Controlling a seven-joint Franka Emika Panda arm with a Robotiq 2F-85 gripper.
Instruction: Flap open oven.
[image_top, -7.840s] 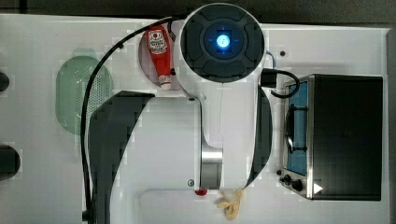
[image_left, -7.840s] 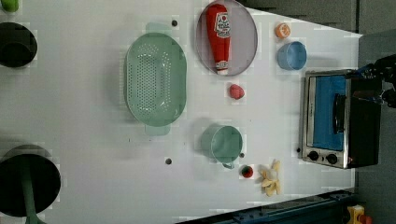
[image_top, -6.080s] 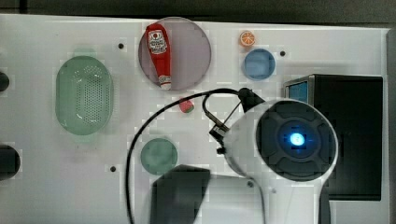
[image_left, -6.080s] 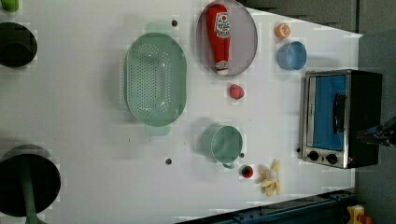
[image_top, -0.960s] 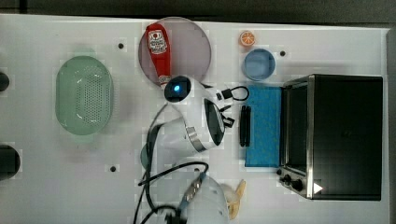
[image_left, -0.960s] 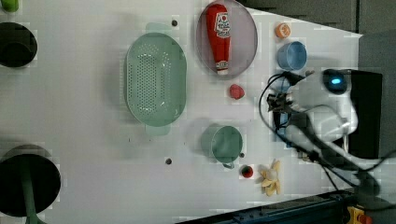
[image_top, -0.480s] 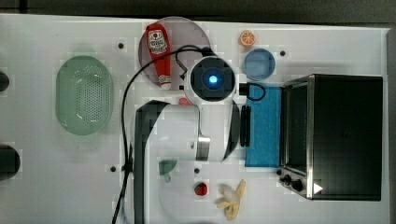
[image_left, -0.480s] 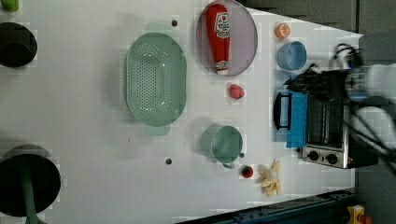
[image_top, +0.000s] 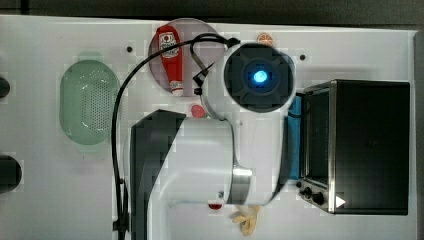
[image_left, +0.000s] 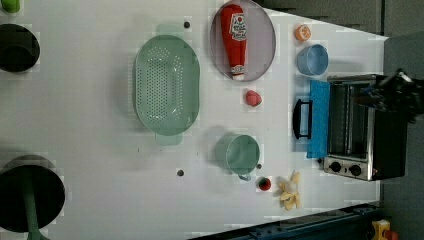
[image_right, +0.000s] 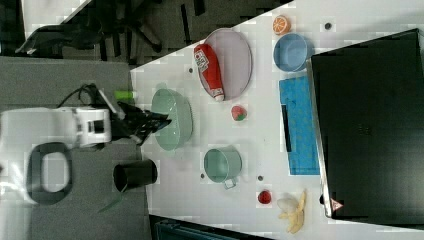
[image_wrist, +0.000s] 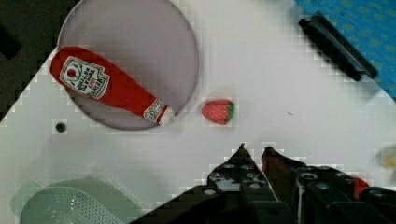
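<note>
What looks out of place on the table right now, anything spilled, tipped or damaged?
Nothing looks wrong. The oven has its blue glass door folded flat onto the table, as intended. The ketchup bottle lies on its side on the plate, but nothing has spilled.

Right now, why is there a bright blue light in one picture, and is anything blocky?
In the top view a blue lamp glows on the robot arm, which hides part of the oven; in the wrist view the gripper edges look blocky and jagged.
</note>
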